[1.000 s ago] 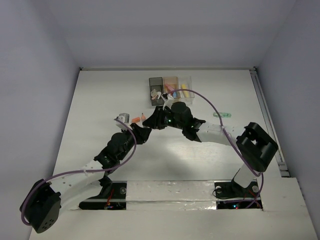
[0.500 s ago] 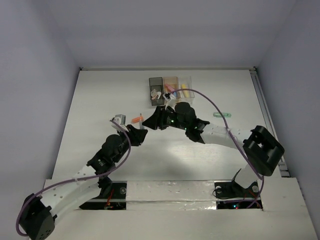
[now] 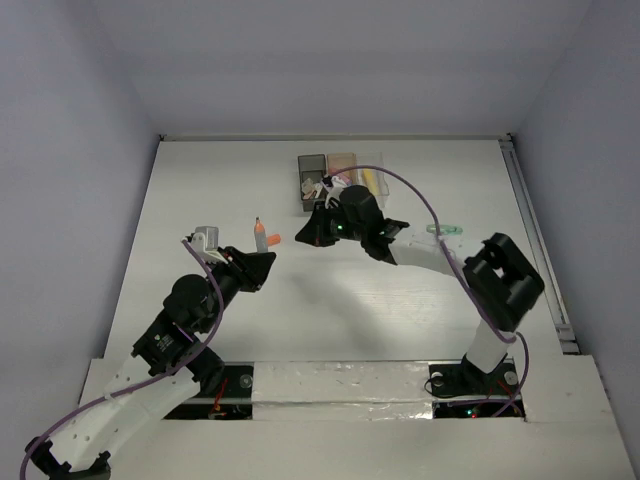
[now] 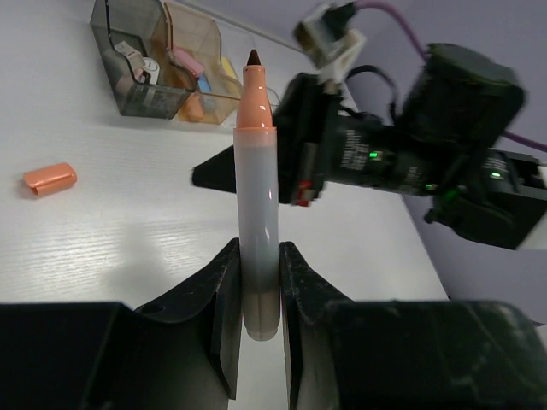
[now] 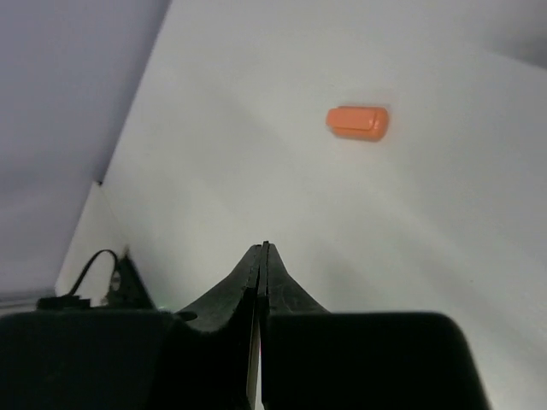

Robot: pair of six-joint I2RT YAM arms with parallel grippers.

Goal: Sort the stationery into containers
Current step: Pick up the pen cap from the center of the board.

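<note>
My left gripper (image 4: 258, 253) is shut on the grey barrel of an uncapped orange marker (image 4: 256, 162), which stands tip up; in the top view the marker (image 3: 260, 233) rises from the left gripper (image 3: 260, 260). Its orange cap (image 3: 273, 240) lies loose on the table, also visible as the cap (image 4: 49, 178) and the cap (image 5: 357, 122). My right gripper (image 5: 263, 249) is shut and empty, hovering just right of the cap at the right gripper (image 3: 299, 241). The containers, dark grey (image 4: 130, 61), orange (image 4: 195, 53) and clear (image 3: 376, 168), hold several items.
A mint green marker (image 3: 446, 229) lies on the table behind the right arm. The right arm's black body (image 4: 410, 145) hangs between the held marker and the containers' right side. White walls ring the table.
The two grippers have drawn apart. My left arm rose and moved slightly left with the marker, the cap now lies on the table, and my right gripper has shut empty.
</note>
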